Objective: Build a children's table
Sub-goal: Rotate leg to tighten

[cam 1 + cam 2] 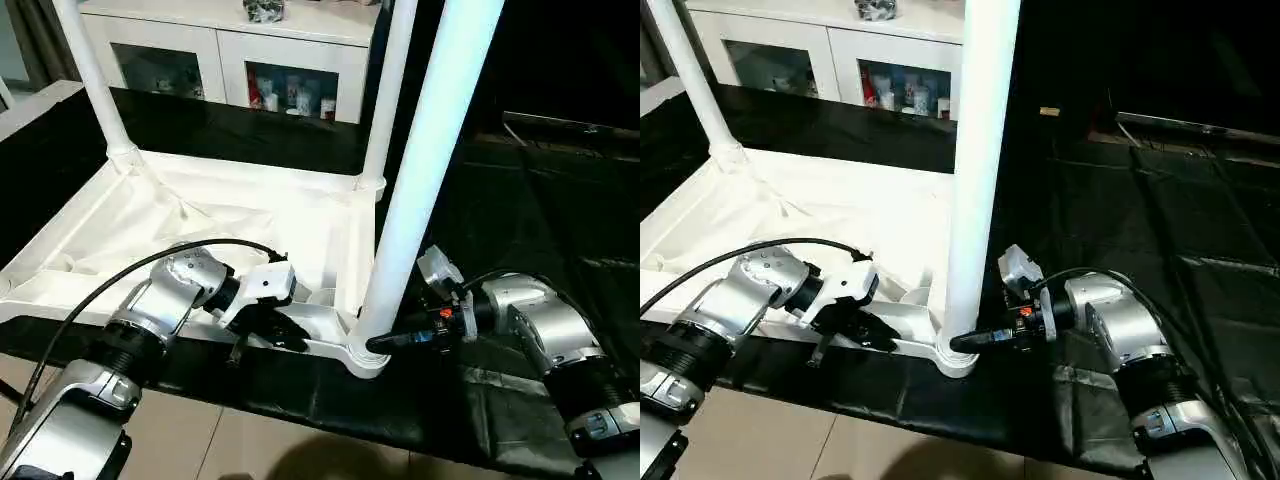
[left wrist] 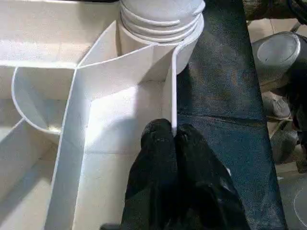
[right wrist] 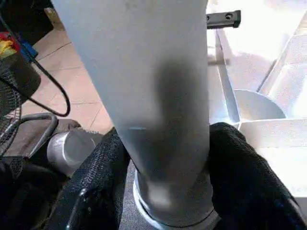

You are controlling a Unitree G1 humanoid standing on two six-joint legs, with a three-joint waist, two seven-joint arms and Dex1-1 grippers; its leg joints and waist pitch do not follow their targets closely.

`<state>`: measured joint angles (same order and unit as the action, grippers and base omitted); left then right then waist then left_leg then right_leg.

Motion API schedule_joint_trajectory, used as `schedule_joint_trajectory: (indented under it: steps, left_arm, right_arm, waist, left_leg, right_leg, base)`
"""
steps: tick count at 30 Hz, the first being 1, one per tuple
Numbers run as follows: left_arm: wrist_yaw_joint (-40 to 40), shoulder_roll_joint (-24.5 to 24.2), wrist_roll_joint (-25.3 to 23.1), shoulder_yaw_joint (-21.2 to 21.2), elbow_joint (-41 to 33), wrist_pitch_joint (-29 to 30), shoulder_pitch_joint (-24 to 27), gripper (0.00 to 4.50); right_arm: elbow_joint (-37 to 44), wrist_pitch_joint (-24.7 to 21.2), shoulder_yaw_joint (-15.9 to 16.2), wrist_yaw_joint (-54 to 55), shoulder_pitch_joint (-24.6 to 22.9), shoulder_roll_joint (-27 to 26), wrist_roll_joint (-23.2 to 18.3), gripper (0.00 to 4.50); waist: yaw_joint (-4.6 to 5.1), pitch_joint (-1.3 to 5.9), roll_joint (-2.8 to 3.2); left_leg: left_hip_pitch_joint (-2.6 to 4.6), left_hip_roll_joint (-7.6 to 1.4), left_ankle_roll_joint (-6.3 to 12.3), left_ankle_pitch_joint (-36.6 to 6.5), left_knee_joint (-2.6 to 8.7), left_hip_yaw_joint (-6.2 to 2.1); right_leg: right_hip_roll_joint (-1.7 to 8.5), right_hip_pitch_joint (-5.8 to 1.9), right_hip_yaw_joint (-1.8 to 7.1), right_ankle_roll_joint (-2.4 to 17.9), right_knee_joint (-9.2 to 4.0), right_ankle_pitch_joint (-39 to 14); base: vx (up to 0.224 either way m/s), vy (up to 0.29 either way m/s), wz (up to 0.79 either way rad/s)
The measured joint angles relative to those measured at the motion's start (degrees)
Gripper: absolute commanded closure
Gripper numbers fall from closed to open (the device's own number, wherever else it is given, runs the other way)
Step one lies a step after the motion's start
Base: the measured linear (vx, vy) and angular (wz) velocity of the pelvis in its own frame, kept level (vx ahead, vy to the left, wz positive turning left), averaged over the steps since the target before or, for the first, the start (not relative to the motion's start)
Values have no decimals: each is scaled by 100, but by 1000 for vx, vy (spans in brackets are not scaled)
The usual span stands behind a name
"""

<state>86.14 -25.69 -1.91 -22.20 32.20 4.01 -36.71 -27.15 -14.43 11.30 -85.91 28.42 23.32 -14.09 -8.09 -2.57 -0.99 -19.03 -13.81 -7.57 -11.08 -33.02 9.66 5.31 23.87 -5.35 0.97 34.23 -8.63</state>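
The left claw (image 1: 283, 335) is pinched on the thin rim of the table top (image 1: 200, 215). The right claw (image 3: 163, 158) straddles the near leg (image 1: 425, 170) low by its socket; whether it grips is unclear. Smooth, stiff, light plastic probably slips, so holding low suits.

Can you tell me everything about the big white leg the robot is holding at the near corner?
The near leg is a long, round, smooth white plastic pole. It stands almost upright, leaning a little, with its ringed foot in the round corner socket of the upside-down table top. The right gripper has a black finger on each side of it, low down by the socket. Its upper end runs past the picture's edge.
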Motion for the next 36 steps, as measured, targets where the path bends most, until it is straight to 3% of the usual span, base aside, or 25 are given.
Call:
schedule_joint_trajectory:
  steps: [4,11,18,20,21,30,34,36]
  left_arm:
    - [-708,167,-106,240,333,283,-141,450]
    - [-2013,738,-239,554,836,922,-437,450]
    - [-2903,1155,-275,811,1092,1221,-592,450]
    - [-3008,1244,-284,871,1116,1249,-604,450]
    - [-3018,1261,-284,882,1116,1252,-604,450]
    - [-2949,1251,-283,881,1085,1234,-603,450]
    - [-2623,1116,-275,831,1001,1068,-545,450]
    - [-2463,1056,-261,799,948,1033,-525,450]
  right_arm:
    - [-213,4,-382,1035,-5,-352,75,242]
    - [-503,76,-938,3222,110,-1049,308,250]
    - [-434,-116,-1223,4783,218,-1608,546,251]
    - [-419,-125,-1281,4922,221,-1650,562,251]
    - [-416,-125,-1297,4929,221,-1652,563,216]
    - [-253,-124,-1301,4858,129,-1671,544,135]
    - [-147,-113,-1262,4298,27,-1472,447,109]
    - [-85,-122,-1230,3999,-15,-1345,406,76]
  waist:
    - [46,1,-1]
    - [319,8,-10]
    - [339,10,-10]
    - [326,10,-10]
    - [321,10,-10]
    - [315,10,-9]
    - [317,9,-10]
    - [313,9,-10]
  left_leg:
    - [5,1,-1,1,-13,-1]
    - [9,7,-2,1,-22,-6]
    - [8,7,-2,1,-19,-11]
    - [5,7,-2,1,-18,-10]
    - [4,7,-2,1,-17,-10]
    - [1,7,-2,1,-2,-6]
    - [-2,7,-2,1,8,-5]
    - [-4,7,-1,-1,14,-5]
  right_leg:
    - [-1,3,1,-20,16,-11]
    - [0,3,2,-22,11,-11]
    - [-1,3,1,-22,11,-11]
    - [-1,2,2,-22,7,-11]
    - [-1,2,2,-22,4,-11]
    - [-1,6,2,-21,-9,-10]
    - [-2,11,2,-14,-12,-8]
    - [-3,13,2,-10,-12,-11]
  base:
    - [0,0,0]
    - [0,0,0]
    - [0,0,0]
    - [0,0,0]
    - [0,0,0]
    - [0,0,0]
    - [0,0,0]
    - [0,0,0]
